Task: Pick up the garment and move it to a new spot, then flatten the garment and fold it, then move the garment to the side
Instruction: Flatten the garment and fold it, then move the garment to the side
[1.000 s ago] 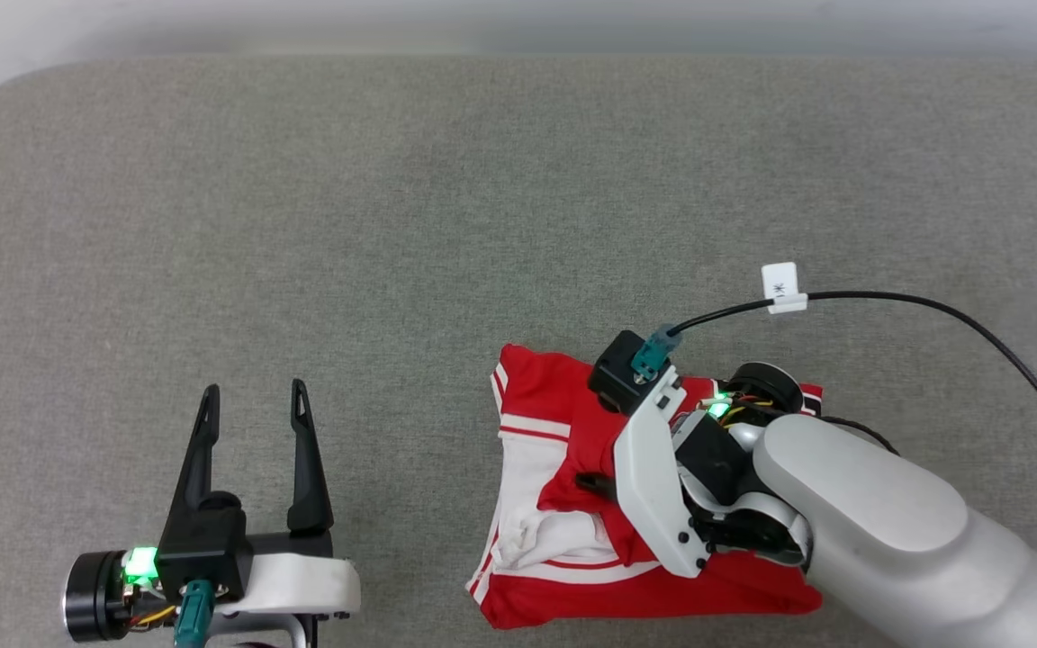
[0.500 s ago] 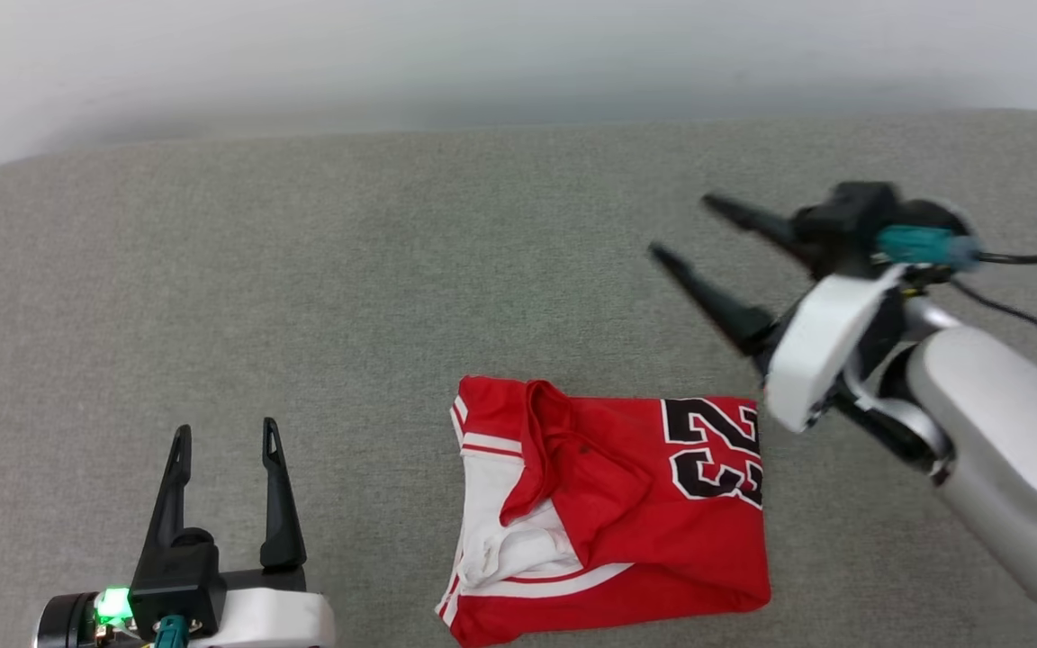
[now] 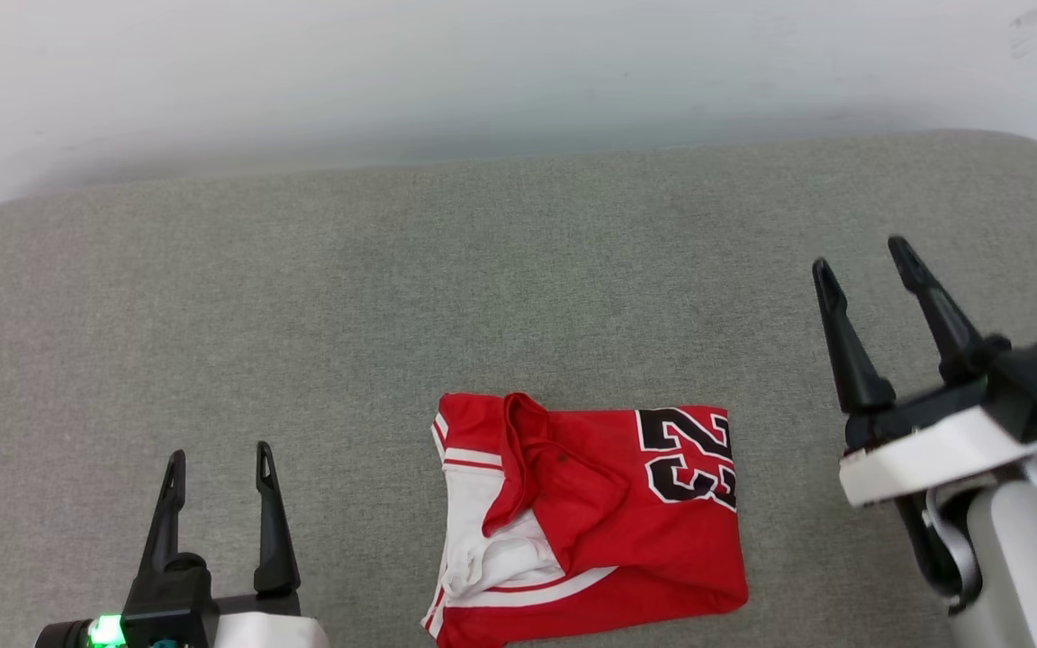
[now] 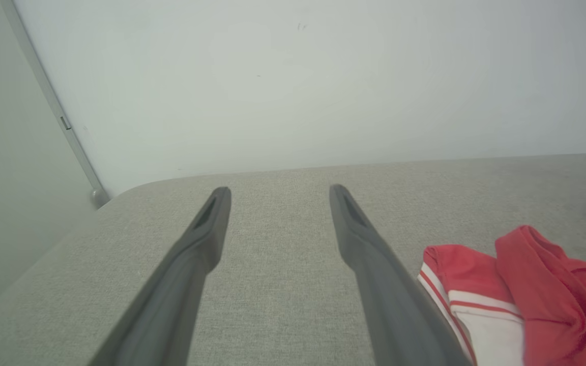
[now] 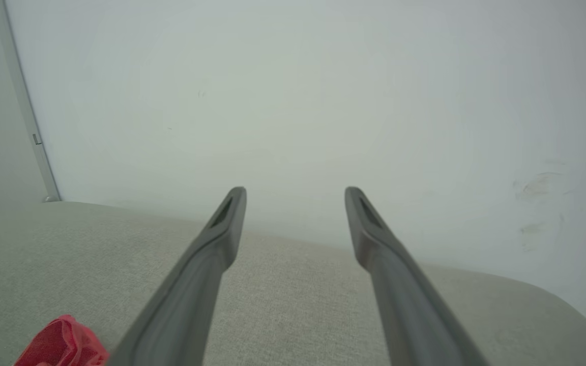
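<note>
While the left gripper and the right gripper stand spread and empty on either side, the garment lies folded on the grey cushion, looking light, limp and apt to unfold, so pinching all layers at a folded edge seems safest.

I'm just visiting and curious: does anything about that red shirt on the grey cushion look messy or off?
Slightly. The garment lies folded on the grey surface, but its left part is untidy: a red flap is bunched up and the white sleeve beside it is crumpled. No tear or stain shows.
</note>
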Available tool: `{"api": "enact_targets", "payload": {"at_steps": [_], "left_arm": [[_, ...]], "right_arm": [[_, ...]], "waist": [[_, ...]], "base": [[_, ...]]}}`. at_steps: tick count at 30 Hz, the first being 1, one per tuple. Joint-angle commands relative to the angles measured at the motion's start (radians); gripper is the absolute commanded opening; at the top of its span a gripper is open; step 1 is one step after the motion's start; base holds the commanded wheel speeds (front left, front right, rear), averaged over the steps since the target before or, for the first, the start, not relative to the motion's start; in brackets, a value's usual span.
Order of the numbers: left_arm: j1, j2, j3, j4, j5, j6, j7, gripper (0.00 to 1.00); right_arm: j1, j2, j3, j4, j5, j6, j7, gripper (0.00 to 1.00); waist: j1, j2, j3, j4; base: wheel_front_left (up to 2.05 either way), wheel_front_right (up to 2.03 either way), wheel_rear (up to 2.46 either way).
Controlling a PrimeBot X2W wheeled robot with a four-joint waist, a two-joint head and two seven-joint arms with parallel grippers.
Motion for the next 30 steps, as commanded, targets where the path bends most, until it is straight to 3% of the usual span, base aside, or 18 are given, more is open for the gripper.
{"api": "enact_targets", "payload": {"at_steps": [1, 8, 20, 25, 30], "left_arm": [[0.012, -0.001, 0.004, -0.003, 0.0, -0.003, -0.002, 1.0], [0.031, -0.004, 0.004, 0.006, -0.001, -0.01, -0.002, 1.0], [0.058, -0.006, 0.004, 0.02, -0.002, -0.027, -0.002, 1.0], [0.056, -0.008, 0.006, 0.023, 0.001, -0.033, -0.002, 1.0], [0.042, -0.009, 0.004, 0.025, 0.002, -0.041, -0.002, 1.0]], "right_arm": [[0.047, 0.017, -0.018, -0.028, -0.02, -0.001, -0.002, 1.0], [0.223, 0.101, -0.096, -0.113, -0.048, -0.001, -0.003, 1.0], [0.367, 0.158, -0.127, -0.146, -0.064, -0.001, -0.003, 1.0], [0.305, 0.15, -0.151, -0.175, -0.068, -0.001, -0.003, 1.0], [0.191, 0.083, -0.14, -0.204, -0.071, 0.0, -0.003, 1.0]], "waist": [[0.0, 0.0, -0.004, -0.003], [0.0, 0.0, -0.024, -0.003], [0.0, 0.0, -0.045, 0.008], [0.0, 0.0, -0.045, 0.011], [0.0, 0.0, -0.037, 0.018]], "base": [[0.0, 0.0, 0.0], [0.0, 0.0, 0.0], [0.0, 0.0, 0.0], [0.0, 0.0, 0.0], [0.0, 0.0, 0.0]]}}
